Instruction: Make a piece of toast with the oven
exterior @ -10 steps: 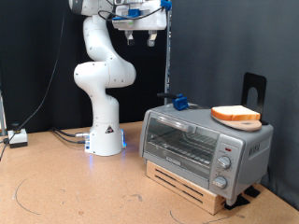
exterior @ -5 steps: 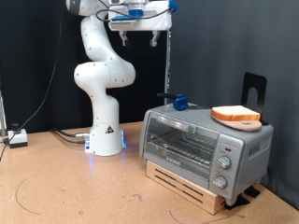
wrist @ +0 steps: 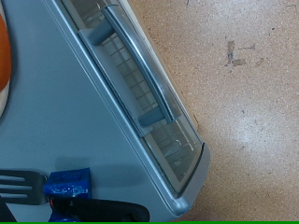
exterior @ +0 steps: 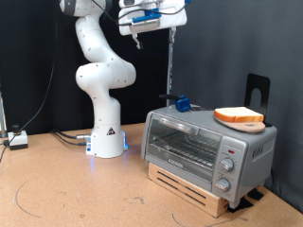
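In the exterior view, we found the arm's white base (exterior: 106, 142) at the left, standing on the brown surface (exterior: 66, 189). Its gripper (exterior: 151, 21) hung high near the top edge, well above everything else. The fingers stood wide open there, and the wrist view showed none of them; nothing appeared between them.

Further right sat the oven (exterior: 208, 147) on a low wooden stand (exterior: 194, 187), its glass door shut and its knobs (exterior: 225, 166) down the right panel. A small blue object (exterior: 182, 102) rested on the oven's roof towards the back. The piece of toast (exterior: 239, 116) lay on a round wooden plate on the roof's right part, well apart from the gripper.

The wrist view looked straight down on the oven (wrist: 84, 121), its door handle (wrist: 140, 70) and the blue object (wrist: 67, 185), with an orange sliver at the edge that we took for the toast's crust.

We judged that the door had not yet been opened. To do that well, we thought the fingers should straddle the handle bar squarely at its middle, descending clear of the roof, so that the pull would not twist the oven on its stand.
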You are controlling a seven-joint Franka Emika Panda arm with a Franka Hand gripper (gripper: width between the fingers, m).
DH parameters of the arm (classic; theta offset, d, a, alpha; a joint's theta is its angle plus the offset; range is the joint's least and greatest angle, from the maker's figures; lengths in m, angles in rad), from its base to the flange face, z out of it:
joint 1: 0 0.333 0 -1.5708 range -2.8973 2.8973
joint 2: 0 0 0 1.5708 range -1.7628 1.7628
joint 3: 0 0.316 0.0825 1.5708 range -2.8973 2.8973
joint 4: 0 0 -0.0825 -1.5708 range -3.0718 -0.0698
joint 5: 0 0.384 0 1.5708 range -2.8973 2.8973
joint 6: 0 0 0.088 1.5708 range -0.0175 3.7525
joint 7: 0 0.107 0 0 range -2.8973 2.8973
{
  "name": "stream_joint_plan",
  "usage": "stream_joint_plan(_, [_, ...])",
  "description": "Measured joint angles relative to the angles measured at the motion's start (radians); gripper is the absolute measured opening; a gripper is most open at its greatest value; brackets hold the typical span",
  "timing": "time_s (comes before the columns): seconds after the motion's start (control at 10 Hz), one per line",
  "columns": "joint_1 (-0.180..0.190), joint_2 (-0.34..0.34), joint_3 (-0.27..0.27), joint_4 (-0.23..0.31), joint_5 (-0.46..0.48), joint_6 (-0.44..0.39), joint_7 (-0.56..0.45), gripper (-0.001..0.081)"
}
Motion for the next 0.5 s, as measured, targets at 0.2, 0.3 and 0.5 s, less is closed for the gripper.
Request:
stream_joint_plan(0.2, [0.005,-0.003,-0.015,-0.002,0.066,0.003,-0.007,0.0809])
stream_joint_plan(0.3, [0.023,-0.003,-0.051,-0.008,0.12,0.026,-0.088,0.0809])
stream_joint_plan(0.5, [0.056,0.03,-0.123,-0.02,0.167,0.042,-0.24,0.0809])
